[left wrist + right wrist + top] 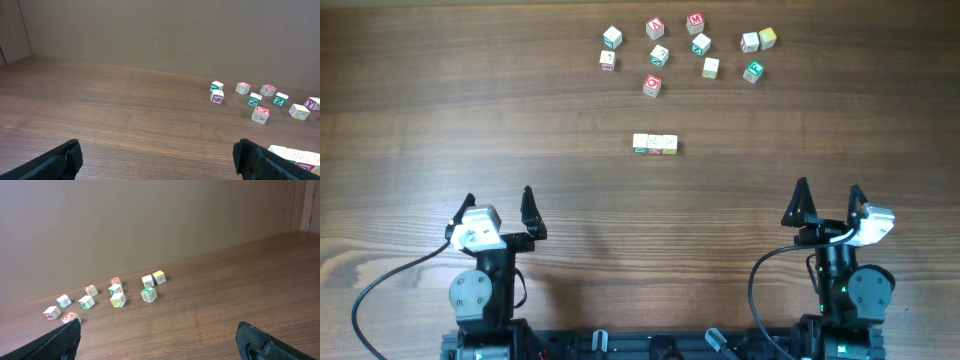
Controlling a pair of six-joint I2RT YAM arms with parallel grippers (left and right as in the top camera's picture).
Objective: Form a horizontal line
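Whitish horizontal line (655,144) beyond left pincer (498,195)

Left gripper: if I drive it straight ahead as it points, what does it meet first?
Looks free: the left gripper faces bare table, with the three-cube row and loose cubes all off to its right. Only the back wall lies ahead, depth unclear.

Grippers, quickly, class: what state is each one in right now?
Left gripper: open, holding nothing.
Right gripper: open, holding nothing.
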